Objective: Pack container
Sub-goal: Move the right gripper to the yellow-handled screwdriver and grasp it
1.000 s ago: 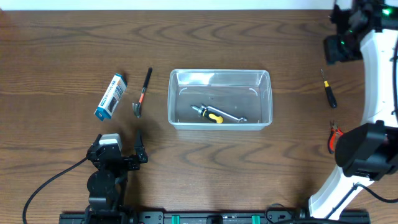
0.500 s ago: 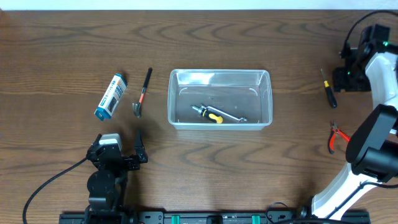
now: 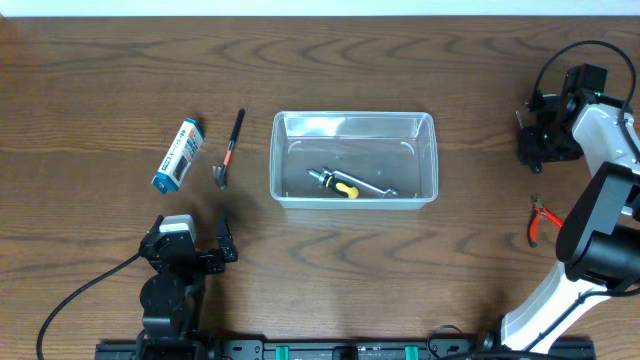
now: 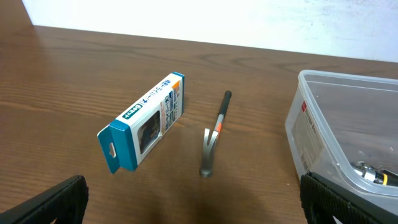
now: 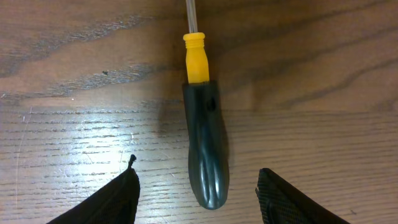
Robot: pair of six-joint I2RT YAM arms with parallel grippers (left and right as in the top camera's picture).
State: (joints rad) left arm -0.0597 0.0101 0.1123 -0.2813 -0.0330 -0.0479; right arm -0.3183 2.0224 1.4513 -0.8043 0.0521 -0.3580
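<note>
The clear container stands mid-table with a yellow-and-black tool inside; its wall shows at the right of the left wrist view. My right gripper is open, low over a black-and-yellow screwdriver lying on the wood, its handle between the fingers without touching them. In the overhead view the gripper hides most of that screwdriver. My left gripper is open and empty near the front edge, its fingers short of the small hammer and the blue-and-white box.
Red-handled pliers lie right of the container near the right arm's base. The blue-and-white box and the small hammer lie left of the container.
My right arm has swung from the far right corner down toward the table and now sits over the screwdriver. The left arm has not moved.
</note>
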